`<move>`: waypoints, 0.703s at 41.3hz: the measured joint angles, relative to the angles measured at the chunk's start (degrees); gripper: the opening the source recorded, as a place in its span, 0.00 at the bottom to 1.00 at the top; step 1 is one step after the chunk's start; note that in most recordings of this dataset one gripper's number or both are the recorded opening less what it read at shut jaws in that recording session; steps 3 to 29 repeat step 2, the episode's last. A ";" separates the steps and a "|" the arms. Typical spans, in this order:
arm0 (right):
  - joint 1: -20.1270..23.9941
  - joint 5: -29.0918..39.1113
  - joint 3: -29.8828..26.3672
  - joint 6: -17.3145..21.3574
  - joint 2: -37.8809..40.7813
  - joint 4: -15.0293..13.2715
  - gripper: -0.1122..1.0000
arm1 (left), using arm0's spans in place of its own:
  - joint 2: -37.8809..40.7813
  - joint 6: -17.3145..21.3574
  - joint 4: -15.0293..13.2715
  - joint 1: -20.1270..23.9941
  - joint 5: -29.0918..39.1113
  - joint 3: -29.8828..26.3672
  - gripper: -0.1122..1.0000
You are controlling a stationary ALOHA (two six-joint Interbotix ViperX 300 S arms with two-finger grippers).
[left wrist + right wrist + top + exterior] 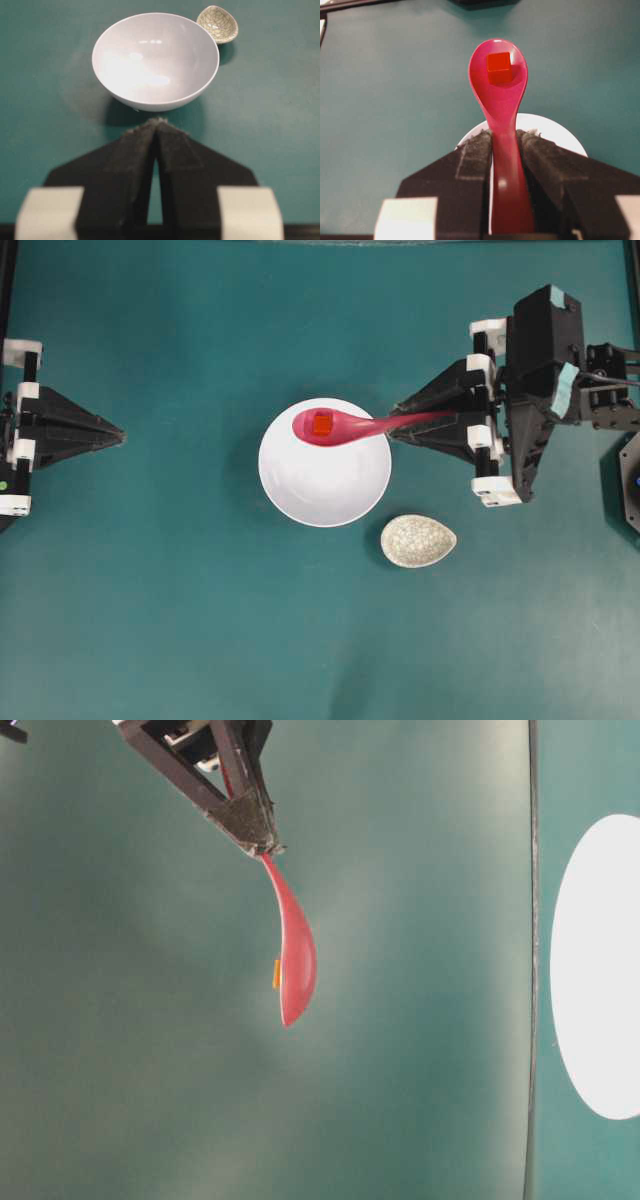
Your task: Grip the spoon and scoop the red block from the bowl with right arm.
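My right gripper (pixel 395 430) is shut on the handle of the magenta spoon (pixel 345 426). The spoon is held level in the air over the far part of the white bowl (pixel 325 485). The red block (pixel 322 423) lies in the spoon's oval end. In the right wrist view the block (pixel 499 67) sits in the spoon (pixel 502 102), the handle is pinched at the gripper (pixel 505 134), and the bowl (pixel 551 131) shows below. Seen from the left wrist, the bowl (pixel 155 60) holds nothing. My left gripper (pixel 157 122) rests shut, well left of the bowl.
A small speckled egg-shaped dish (pixel 418 541) stands just right of the bowl's near side, also seen as the dish (pixel 217 24) behind the bowl. The left gripper (pixel 118 435) sits at the table's left edge. Teal tabletop surrounds everything.
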 measured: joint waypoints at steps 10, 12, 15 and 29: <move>0.00 0.00 0.00 -0.09 0.09 0.00 0.32 | 0.00 0.00 0.00 -0.09 -0.09 0.09 0.10; 0.00 0.00 0.00 -0.09 0.09 0.00 0.32 | 0.00 0.00 0.00 -0.09 -0.09 0.09 0.10; 0.00 0.00 0.00 -0.09 0.09 0.00 0.32 | 0.00 0.00 0.00 -0.09 -0.09 0.09 0.10; 0.00 0.00 0.00 -0.09 0.09 0.00 0.32 | 0.00 0.00 0.00 -0.09 -0.09 0.09 0.10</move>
